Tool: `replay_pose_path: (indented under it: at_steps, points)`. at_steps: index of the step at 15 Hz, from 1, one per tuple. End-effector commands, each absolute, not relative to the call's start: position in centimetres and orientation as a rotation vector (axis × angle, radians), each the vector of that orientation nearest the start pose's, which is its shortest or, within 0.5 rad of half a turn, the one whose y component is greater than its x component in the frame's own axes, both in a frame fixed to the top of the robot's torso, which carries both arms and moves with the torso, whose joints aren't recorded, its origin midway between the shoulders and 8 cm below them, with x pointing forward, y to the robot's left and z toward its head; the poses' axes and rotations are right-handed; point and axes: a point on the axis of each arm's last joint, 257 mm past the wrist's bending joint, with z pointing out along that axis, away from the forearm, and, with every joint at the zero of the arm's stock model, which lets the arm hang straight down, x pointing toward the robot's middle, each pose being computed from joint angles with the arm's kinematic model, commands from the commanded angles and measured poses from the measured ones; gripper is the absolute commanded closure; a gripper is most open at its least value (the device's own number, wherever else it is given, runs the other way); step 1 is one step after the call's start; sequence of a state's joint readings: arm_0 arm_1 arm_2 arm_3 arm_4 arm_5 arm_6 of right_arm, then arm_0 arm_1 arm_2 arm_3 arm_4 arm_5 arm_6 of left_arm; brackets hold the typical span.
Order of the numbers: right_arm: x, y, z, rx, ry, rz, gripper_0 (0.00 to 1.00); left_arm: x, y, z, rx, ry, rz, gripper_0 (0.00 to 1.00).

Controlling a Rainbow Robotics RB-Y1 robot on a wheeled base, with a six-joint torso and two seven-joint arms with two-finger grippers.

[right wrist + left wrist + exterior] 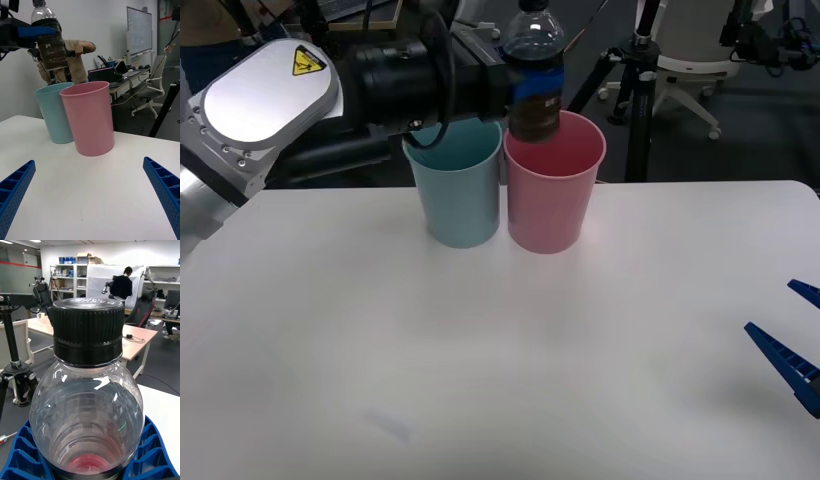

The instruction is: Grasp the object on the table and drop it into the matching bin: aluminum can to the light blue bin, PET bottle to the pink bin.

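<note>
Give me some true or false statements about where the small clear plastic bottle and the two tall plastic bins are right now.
1. The left gripper holds the small clear plastic bottle with the black cap. True.
2. The bottle lies on the white table. False: it hangs upright above the tall pink plastic bin.
3. The pink bin stands beside the tall light blue plastic bin. True.
4. The right gripper is shut. False: it is open, well above the table.

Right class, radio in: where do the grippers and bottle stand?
Left gripper shut on PET bottle, held upright over pink bin. Right gripper open, well above table. Nothing in the way.
</note>
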State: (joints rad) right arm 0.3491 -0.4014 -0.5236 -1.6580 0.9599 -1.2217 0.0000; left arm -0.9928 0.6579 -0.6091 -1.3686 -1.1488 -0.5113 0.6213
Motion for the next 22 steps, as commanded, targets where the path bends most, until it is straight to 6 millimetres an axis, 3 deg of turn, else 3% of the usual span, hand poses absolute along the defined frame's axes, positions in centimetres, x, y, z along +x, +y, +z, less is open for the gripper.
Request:
replay_pose_path:
  at_steps: [1, 4, 11, 15, 19, 22]
  points:
    - [34.2, -33.0, -16.9, -0.465, 1.441, 0.567, 0.0, 58.5, -5.0, 3.1, 0.907, 1.401, -0.748, 0.98]
    - [34.2, -33.0, -16.9, -0.465, 1.441, 0.567, 0.0, 59.4, -6.2, 2.9, 0.905, 1.408, -0.736, 0.97]
    - [34.2, -33.0, -16.9, -0.465, 1.441, 0.567, 0.0, 59.2, -8.5, 1.9, 0.932, 1.407, -0.728, 0.96]
    - [34.2, -33.0, -16.9, -0.465, 1.441, 0.567, 0.0, 59.2, -8.9, 1.8, 0.935, 1.409, -0.726, 0.95]
    - [34.2, -33.0, -16.9, -0.465, 1.441, 0.567, 0.0, 61.5, -8.5, 1.6, 0.902, 1.445, -0.695, 0.95]
    - [34.2, -33.0, -16.9, -0.465, 1.441, 0.567, 0.0, 61.9, -8.5, 1.6, 0.891, 1.452, -0.692, 0.95]
